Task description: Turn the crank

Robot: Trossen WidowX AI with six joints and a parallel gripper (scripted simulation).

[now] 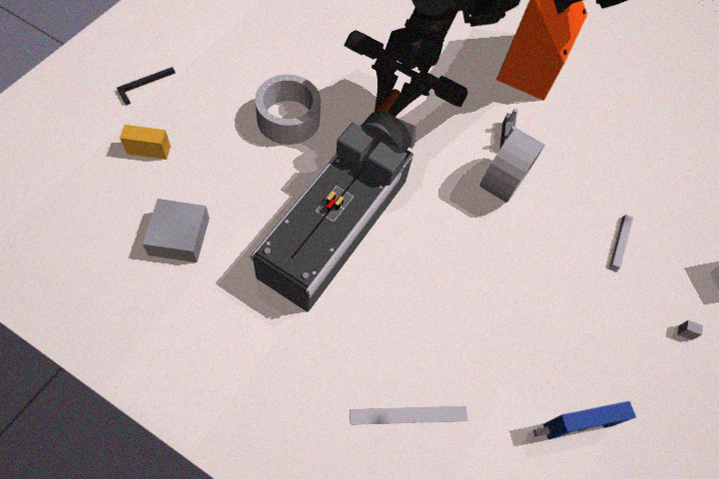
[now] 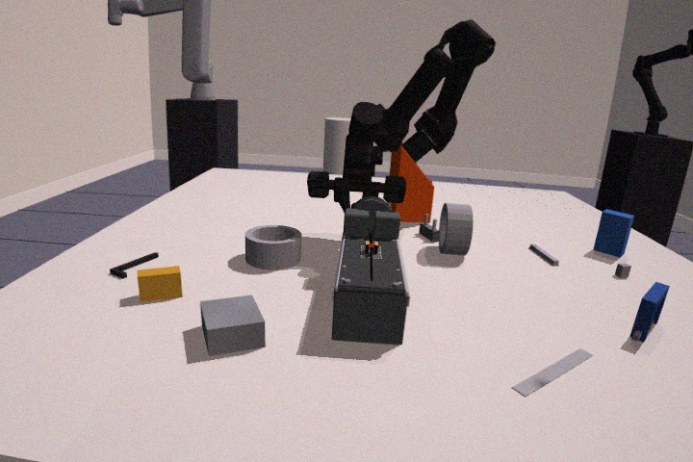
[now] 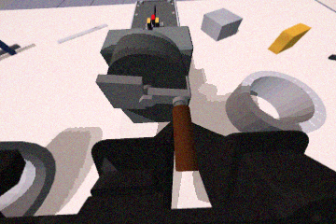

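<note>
The machine point(image 1: 299, 243) point(image 2: 368, 314) is a long dark box with a slot along its top. Its red pointer point(image 1: 331, 204) point(image 2: 372, 245) point(image 3: 153, 17) stands by the two brass zero marks, one of them the left mark point(image 1: 331, 196) point(image 3: 149, 21). In the top view and the wrist view the pointer looks slightly past the marks, toward the end away from the crank. The brown handle point(image 1: 391, 99) point(image 3: 181, 122) sits on the grey crank arm point(image 3: 163, 93). My gripper point(image 1: 389, 104) point(image 3: 179, 125) is shut on the handle. The exterior view hides the fingertips behind the machine.
A grey ring point(image 1: 288, 133) point(image 2: 272, 256) point(image 3: 241, 112) stands beside the machine on one side, a second ring point(image 1: 507, 169) point(image 2: 459, 228) on the other. A grey block point(image 1: 175, 229) point(image 2: 233, 323) and a yellow block point(image 1: 144, 142) point(image 2: 160, 284) lie nearby. An orange wedge point(image 1: 532, 56) point(image 2: 415, 191) stands behind.
</note>
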